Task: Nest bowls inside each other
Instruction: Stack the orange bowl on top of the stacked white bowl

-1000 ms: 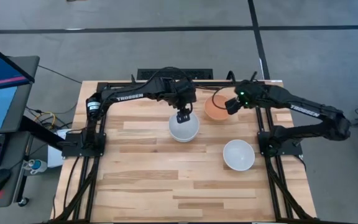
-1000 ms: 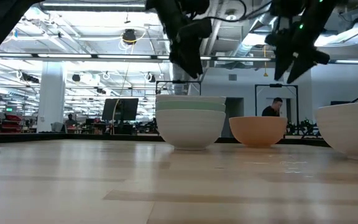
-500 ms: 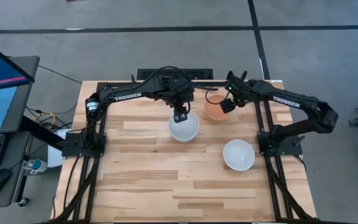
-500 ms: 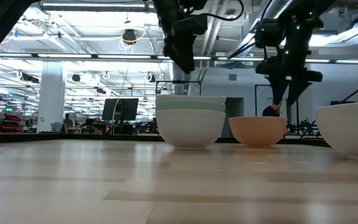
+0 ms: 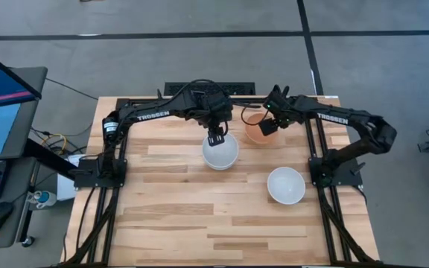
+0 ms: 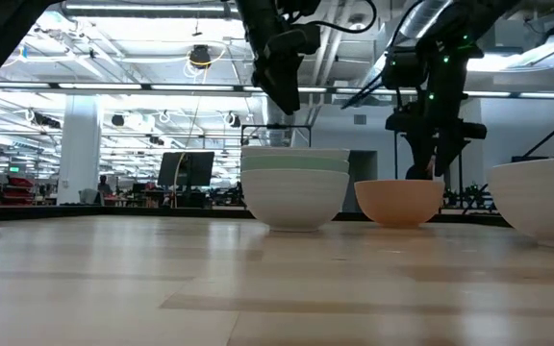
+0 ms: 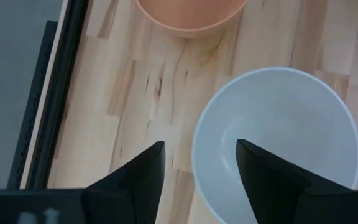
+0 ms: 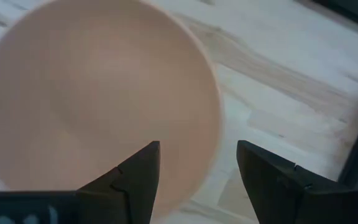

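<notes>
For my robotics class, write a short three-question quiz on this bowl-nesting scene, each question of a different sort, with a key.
1. True or false: the right end effector is over the orange bowl.
2. Multiple choice: the lone white bowl stands (A) inside the orange bowl, (B) alone on the table, (C) under the left end effector.
3. Fill in: in the low view, the stack of bowls shows a band of ____ between white.

Key: 1 true; 2 B; 3 mint green.
</notes>
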{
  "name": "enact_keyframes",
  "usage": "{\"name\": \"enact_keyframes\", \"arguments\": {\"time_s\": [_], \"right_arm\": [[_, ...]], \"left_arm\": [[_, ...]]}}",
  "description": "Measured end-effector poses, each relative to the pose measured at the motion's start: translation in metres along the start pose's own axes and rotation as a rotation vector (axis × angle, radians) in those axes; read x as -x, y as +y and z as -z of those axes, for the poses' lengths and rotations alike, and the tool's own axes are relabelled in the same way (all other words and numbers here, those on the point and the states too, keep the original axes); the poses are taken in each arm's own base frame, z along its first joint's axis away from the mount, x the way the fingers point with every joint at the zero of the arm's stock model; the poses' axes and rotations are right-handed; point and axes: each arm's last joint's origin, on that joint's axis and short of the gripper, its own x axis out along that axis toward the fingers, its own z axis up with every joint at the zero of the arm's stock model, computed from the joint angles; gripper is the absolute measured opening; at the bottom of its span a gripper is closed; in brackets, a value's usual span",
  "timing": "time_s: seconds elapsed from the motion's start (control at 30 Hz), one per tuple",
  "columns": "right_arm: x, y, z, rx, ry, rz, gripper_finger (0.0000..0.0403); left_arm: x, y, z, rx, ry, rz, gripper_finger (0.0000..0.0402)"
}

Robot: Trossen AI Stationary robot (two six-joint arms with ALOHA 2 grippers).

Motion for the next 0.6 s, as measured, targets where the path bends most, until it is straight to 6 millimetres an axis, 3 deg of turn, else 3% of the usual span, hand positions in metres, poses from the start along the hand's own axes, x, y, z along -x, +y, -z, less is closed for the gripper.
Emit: {"name": "enact_keyframes", "arguments": {"time_s": [0.37, 0.6], "right_arm": [[-0.005, -0.016, -0.011, -0.031, -0.003, -0.045, 0.024], [-0.016, -0.011, -0.012, -0.013, 0.045, -0.046, 0.024]], "left_arm": [[0.0, 0.002, 0.0, -0.004, 0.003, -0.027, 0.019], [0.0, 0.004, 0.0, 0.007, 0.003, -0.03, 0.019]]}}
